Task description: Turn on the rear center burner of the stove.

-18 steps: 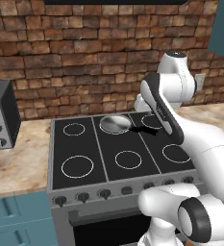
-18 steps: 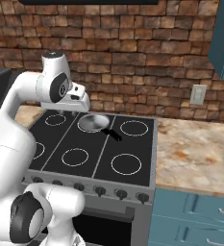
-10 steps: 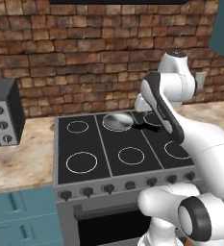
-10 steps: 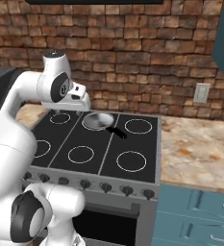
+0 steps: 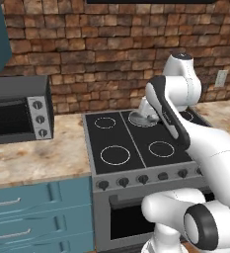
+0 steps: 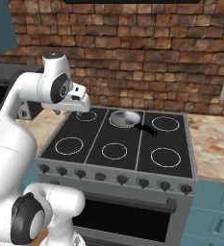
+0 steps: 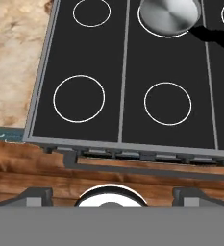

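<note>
Gripper [image 6: 80,109]: raised above the stove [image 7: 123,72]; finger spread cannot be told.
Rear center burner [image 7: 167,17]: far ahead of the fingers, under a steel pan [image 6: 125,117].
Knobs [image 6: 122,179]: well below the fingers.

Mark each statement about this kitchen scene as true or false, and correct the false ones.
1. A silver pan sits on the rear center burner of the stove. True.
2. The pan's handle is white. False: the handle is black.
3. A countertop oven stands on the counter to the left of the stove. True.
4. The gripper is closed around a stove knob. False: in the hand view its fingertips are apart, above the stove's front edge, touching nothing.
5. The wall behind the stove is plain white tile. False: it is a brick wall.
</note>
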Available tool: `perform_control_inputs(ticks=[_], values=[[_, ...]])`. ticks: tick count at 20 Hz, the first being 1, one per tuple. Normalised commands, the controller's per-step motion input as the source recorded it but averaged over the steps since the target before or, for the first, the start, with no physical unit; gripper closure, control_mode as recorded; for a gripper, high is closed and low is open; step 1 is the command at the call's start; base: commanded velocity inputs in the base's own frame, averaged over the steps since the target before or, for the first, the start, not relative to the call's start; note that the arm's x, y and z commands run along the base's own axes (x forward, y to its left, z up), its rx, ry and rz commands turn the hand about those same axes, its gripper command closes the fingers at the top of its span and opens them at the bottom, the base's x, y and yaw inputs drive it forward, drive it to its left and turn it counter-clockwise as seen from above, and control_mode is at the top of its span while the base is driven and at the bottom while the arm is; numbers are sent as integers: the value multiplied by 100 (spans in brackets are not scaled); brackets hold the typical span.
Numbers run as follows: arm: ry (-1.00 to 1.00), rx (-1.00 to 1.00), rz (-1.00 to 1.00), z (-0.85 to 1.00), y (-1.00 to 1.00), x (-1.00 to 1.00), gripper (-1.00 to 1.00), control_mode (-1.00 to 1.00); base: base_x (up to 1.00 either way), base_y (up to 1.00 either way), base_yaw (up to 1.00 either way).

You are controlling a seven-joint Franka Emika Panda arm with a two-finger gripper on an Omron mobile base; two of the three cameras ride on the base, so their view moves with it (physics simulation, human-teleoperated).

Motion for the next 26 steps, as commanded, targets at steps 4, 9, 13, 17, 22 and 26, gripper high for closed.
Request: perform_control_inputs(ticks=[4,9,13,17,22,26], values=[[0,0,0,0,0,0,-100,100,0,68,-7],[0,0,0,0,0,0,-100,100,0,11,-4],[2,0,-2,-9,-4,2,-100,-100,0,0,0],[0,0,-2,-38,-96,1,-100,-100,0,0,0],[2,5,0,-62,-100,2,-100,-100,0,0,0],[0,9,-1,-67,-100,0,-100,-100,0,0,0]])
